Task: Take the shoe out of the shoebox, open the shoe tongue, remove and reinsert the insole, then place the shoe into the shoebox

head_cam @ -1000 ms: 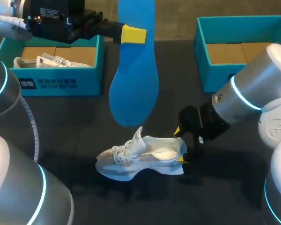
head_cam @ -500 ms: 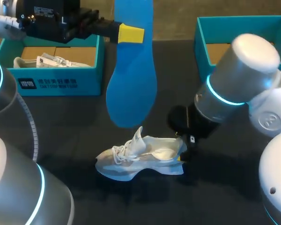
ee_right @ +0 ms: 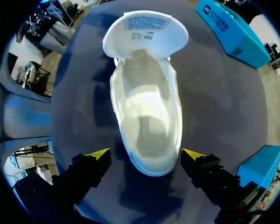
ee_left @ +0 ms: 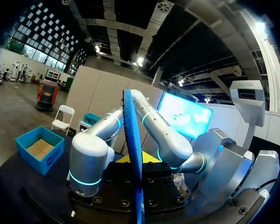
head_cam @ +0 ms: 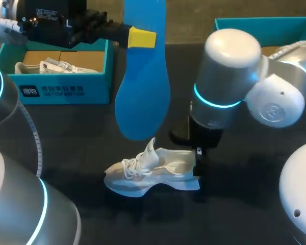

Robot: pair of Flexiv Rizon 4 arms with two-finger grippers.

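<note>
Dark table [head_cam: 92,135], shoebox [head_cam: 66,91] with shoe [head_cam: 29,67] inside

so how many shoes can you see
2: an open shoe on the table, a second shoe inside the left box. The right box is partly hidden.

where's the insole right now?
Head view: the blue insole hangs upright left of centre, held in the left end effector, its lower end near the white shoe and its raised tongue.

Blue insole [head_cam: 143,97], white shoe [head_cam: 153,172]
</note>
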